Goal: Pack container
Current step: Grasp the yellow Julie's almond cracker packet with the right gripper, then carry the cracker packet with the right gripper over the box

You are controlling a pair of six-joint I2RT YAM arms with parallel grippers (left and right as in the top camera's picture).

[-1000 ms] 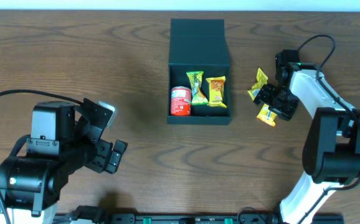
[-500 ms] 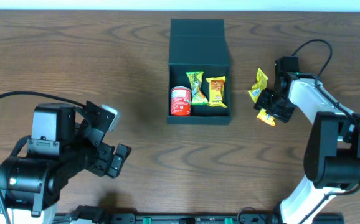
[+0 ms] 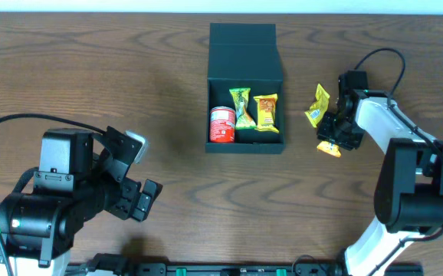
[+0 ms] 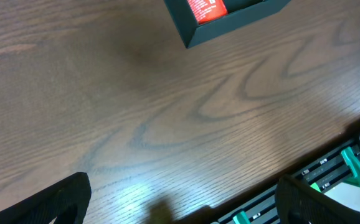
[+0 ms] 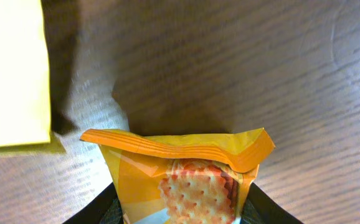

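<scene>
- Overhead: shows the right gripper [image 3: 333, 132] clenched on a cracker packet [image 3: 329, 148], low over the worktop [image 3: 91, 69].
- Places a yellow packet [image 3: 318, 106] just beside that gripper, on its far side.
- Finds the container [image 3: 244, 46] well apart from the right gripper, toward the middle of the worktop, with its lid flap laid open at the far end.
- Shows inside it a can [image 3: 221, 124], a green packet [image 3: 241, 107] and an orange packet [image 3: 266, 113] side by side, the orange one nearest the right gripper.
- Shows the left gripper [image 3: 141, 195] released and grasping nothing, well apart from the container.
- Left wrist: catches both fingers [image 4: 49, 202] at the bottom corners, spread wide over bare wood.
- Puts a corner of the container far ahead of that gripper, with the can showing inside.
- Takes in a rail [image 4: 329, 174] along the worktop edge, off to one side.
- Right wrist: shows the cracker packet pinched between the dark fingers [image 5: 99, 211], its crimped top edge pointing away from the gripper.
- Sets the yellow packet ahead and to one side, near the cracker packet; cannot tell whether touching.
</scene>
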